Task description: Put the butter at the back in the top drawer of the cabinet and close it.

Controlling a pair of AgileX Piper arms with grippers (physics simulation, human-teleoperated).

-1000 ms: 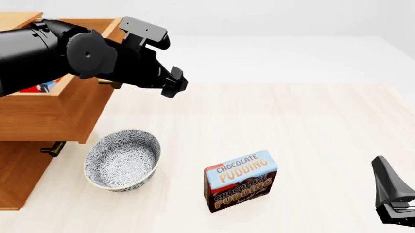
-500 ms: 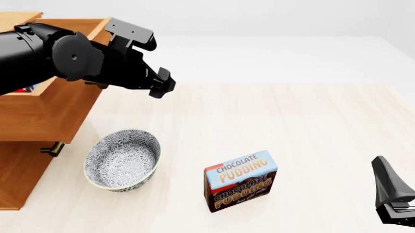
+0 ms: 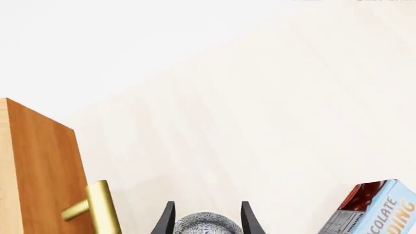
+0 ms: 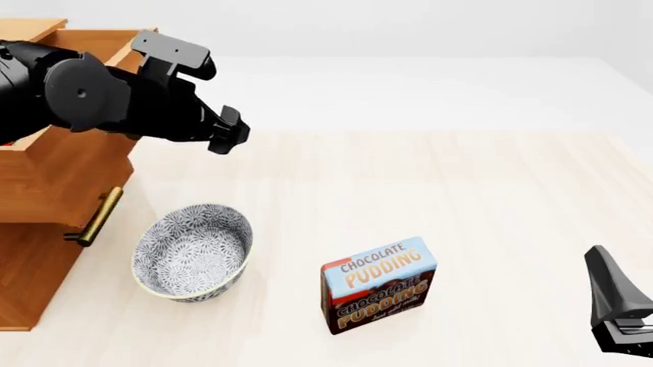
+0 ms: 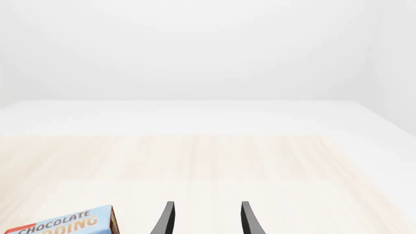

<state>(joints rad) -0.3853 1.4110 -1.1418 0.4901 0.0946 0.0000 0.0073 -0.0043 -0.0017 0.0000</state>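
In the front view, the left hand [image 4: 194,95] hung empty with its fingers spread, just beside the front of the top drawer [image 4: 76,164], which stood partly out of the cabinet [image 4: 30,275]. The lower drawer's brass handle [image 4: 99,216] showed tilted below the top drawer's front panel. The butter could not be made out here (the arm covered the drawer's inside). A patterned bowl [image 4: 192,251] sat on the tabletop [image 4: 490,199] near the cabinet, and the Chocolate Pudding box [image 4: 378,284] stood upright to its right. The right hand [image 4: 617,302] rested low at the right edge, well apart from everything.

In the left wrist view, the parted fingertips [image 3: 165,222] framed the bowl [image 3: 206,225], with the handle [image 3: 103,207] and wooden panel [image 3: 46,170] beside them.

In the right wrist view, the right hand's fingers [image 5: 165,219] stood apart, holding nothing, with the pudding box [image 5: 62,224] nearby.
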